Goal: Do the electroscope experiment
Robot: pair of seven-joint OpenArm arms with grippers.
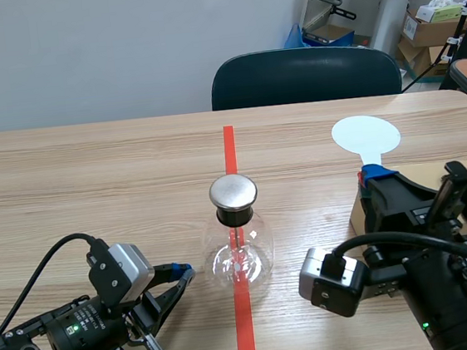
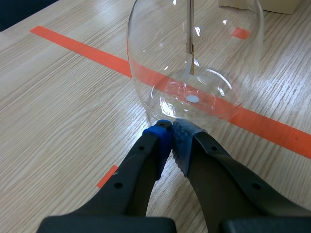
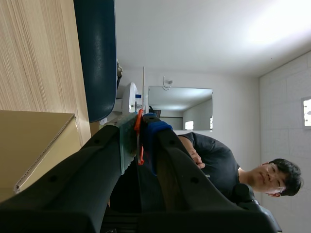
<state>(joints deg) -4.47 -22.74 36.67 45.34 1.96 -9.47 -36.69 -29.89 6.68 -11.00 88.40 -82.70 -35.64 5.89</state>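
Down low, the left tool has its two pads pressed together with nothing between them. Its tips lie on the desk at the foot of the glass flask, on the flask's left. Whether they touch the glass I cannot tell.

The flask stands upright on the red tape line, nearer the robot's edge of the desk than the far edge. A round metal cap sits on its neck, and a thin rod hangs straight down inside.

The right tool is well apart from the flask, to its right and turned on its side. It is pinching the stem of a white round paddle, whose disc reaches away from the robot, past the flask's far side.

Open wood runs from the flask to the far edge and widely off to the flask's left. Only the left arm's black cable loops on that side, near the robot.

To the flask's right, the right arm's grey camera block is the nearest thing, close by yet apart. A cardboard box lies past it under that arm, filling that corner of the desk. A dark chair stands beyond the far edge, behind the flask and a little right. In the right wrist view a person shows beyond the tool.
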